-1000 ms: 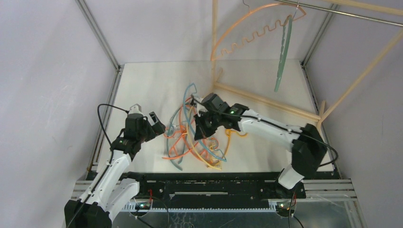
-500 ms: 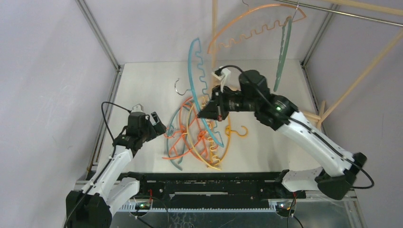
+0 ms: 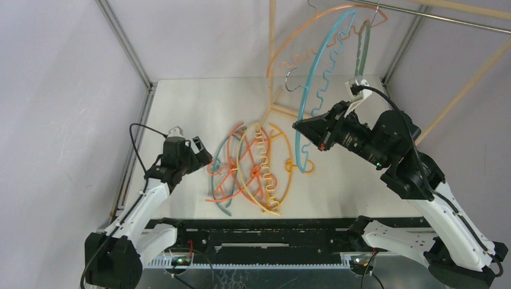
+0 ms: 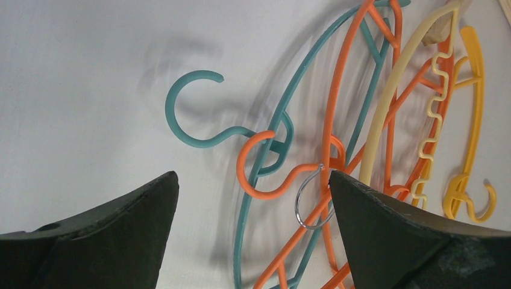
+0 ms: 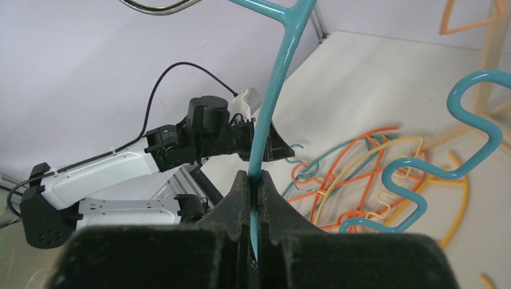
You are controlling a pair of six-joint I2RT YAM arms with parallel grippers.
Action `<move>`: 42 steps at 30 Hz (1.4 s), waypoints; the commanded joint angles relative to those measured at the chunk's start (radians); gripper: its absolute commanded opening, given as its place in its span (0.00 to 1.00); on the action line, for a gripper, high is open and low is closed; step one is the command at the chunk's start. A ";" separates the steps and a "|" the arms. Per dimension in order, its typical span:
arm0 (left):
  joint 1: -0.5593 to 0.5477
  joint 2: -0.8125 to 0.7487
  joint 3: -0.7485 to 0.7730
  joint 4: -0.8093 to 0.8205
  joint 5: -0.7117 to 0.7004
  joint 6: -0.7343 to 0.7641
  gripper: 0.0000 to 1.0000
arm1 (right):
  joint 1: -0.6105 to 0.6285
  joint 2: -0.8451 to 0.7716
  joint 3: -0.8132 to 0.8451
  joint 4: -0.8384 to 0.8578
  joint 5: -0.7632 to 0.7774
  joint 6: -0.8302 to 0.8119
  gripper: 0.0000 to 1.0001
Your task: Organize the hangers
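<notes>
As seen from above, high over the far right part of the table [image 3: 193,102]: right gripper [image 3: 304,127], pressed together on the lower stretch of a blue hanger [image 3: 311,75]. Confirmed in the right wrist view: right gripper [image 5: 253,180] clamped edge-on around the thin bar of the blue hanger [image 5: 276,90], pads tight against the plastic. Held clear of the table, standing nearly upright, wavy inner bar to the right of the arc, wire hook [image 3: 290,81] pointing left in free air. Upper end up near the metal rail [image 3: 434,15], crossing in front of a peach hanger [image 3: 301,33] and just left of a green hanger [image 3: 363,51], both hanging at that rail; contact with either not determinable. Just left of these, a pale wooden pole [image 3: 272,42].

Lying flat on the table, between the two arms: pile of hangers [image 3: 253,171], overlapping and tangled. Identified in the left wrist view, left to right:
- teal hanger [image 4: 170,117], hook open toward the upper right
- orange hanger [image 4: 241,168], hook crossing the teal neck
- small steel hook [image 4: 299,208], lying across the orange bars
- pale yellow hanger [image 4: 391,114], with a wavy bar
- yellow hanger [image 4: 478,90], outermost

Positioned just beside the left edge of the pile, low over the table: left gripper [image 3: 203,155]. Spread wide apart, as shown in the left wrist view of the left gripper [image 4: 253,177]. Orange and teal hooks framed between the two fingers; touching or not, cannot tell.
</notes>
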 commanded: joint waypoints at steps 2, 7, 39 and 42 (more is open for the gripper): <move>-0.010 0.009 0.058 0.045 0.023 -0.004 0.99 | -0.029 -0.021 0.001 0.017 0.039 0.064 0.00; -0.015 0.016 0.065 0.045 0.027 0.002 0.99 | -0.029 -0.064 0.042 -0.040 0.054 0.119 0.00; -0.100 0.075 0.085 0.118 0.026 -0.006 0.99 | -0.473 -0.079 0.155 -0.234 -0.112 0.348 0.00; -0.101 0.090 0.094 0.122 0.027 -0.004 1.00 | -0.651 -0.066 0.137 -0.178 -0.297 0.391 0.00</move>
